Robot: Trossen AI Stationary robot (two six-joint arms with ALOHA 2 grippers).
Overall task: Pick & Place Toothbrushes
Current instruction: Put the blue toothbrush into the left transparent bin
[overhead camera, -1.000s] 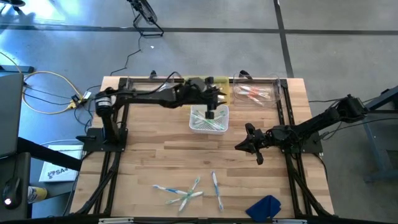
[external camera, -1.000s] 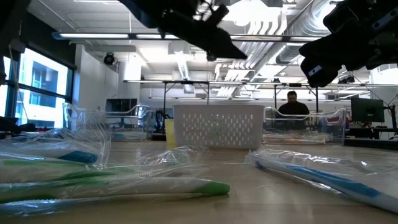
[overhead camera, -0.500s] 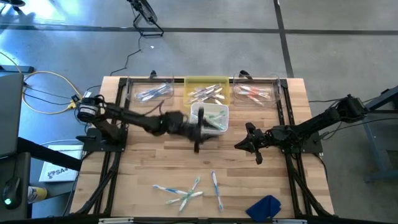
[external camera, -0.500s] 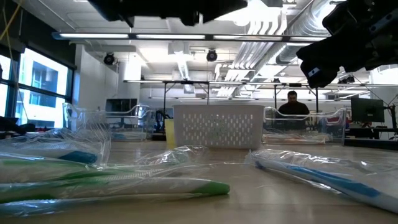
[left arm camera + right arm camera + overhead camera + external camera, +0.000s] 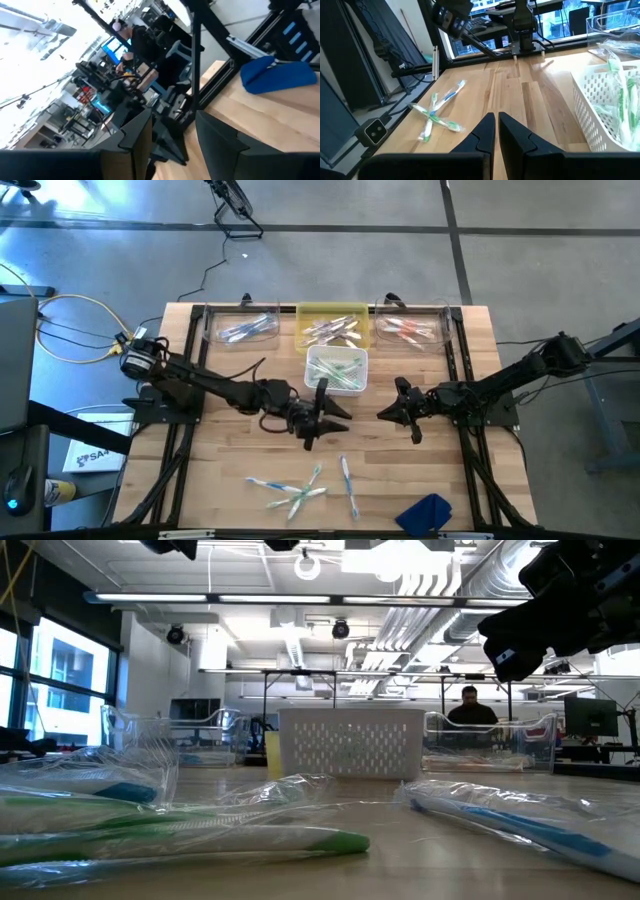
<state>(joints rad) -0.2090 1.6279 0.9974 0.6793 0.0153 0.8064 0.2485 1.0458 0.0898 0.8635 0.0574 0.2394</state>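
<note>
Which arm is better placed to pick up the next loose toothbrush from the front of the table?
Left, probably. The left gripper is open, empty and nearest the loose toothbrushes at the table's front. The right gripper hangs farther to the side, fingers nearly shut.

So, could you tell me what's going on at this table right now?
The robot is sorting wrapped plastic toothbrushes into bins. Its left hand hangs open and empty over the wooden table, between the white slotted basket and the loose toothbrushes. The right hand waits shut at mid-table.
</note>
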